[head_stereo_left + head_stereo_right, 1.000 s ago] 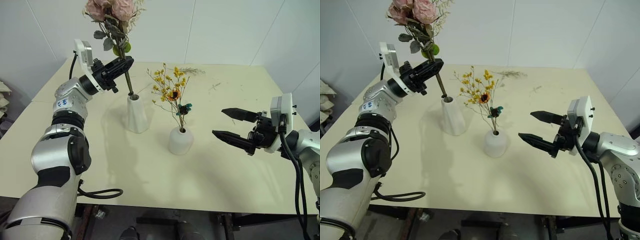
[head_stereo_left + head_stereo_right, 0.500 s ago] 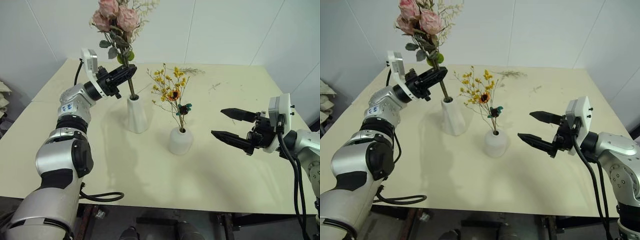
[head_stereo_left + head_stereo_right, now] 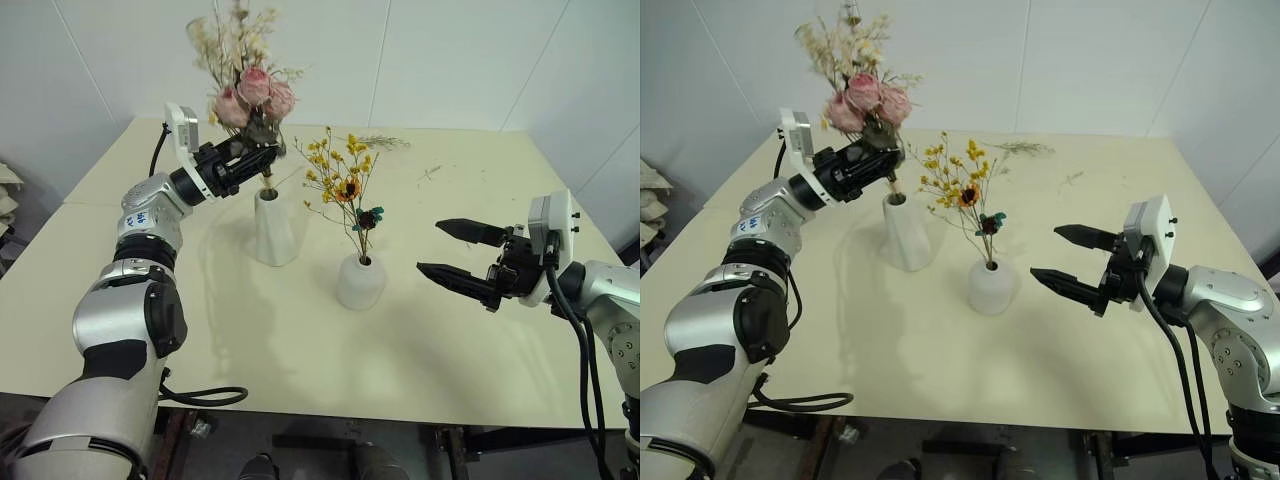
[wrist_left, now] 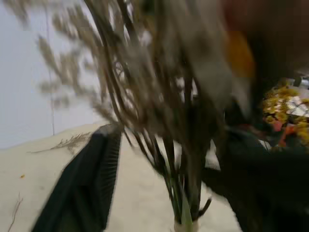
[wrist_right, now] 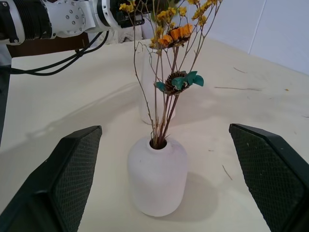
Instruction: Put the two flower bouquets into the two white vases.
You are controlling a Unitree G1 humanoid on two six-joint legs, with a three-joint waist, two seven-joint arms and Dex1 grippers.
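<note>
No legible writing noted | pink-rose bouquet with pale dried sprays (image 3: 245,85) dropping into tall matte white tapered vase (image 3: 272,228), worktop's far-left area; left gripper (image 3: 262,160) released, straddling stems | yellow-blossom bouquet (image 3: 345,185) in squat white vase (image 3: 361,282), mid-worktop | right gripper (image 3: 455,252) spread, empty.

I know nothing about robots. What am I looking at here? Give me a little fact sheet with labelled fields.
Setting: cream table against a white wall
Tall vase: white, holds the rose bouquet with its stems in the mouth
Short vase: white, holds the yellow bouquet
Left gripper: at the rose stems just above the tall vase, fingers apart on either side
Right gripper: open, holding nothing, off to the side of the short vase
Stray bits: dried sprig near the table's far edge
</note>
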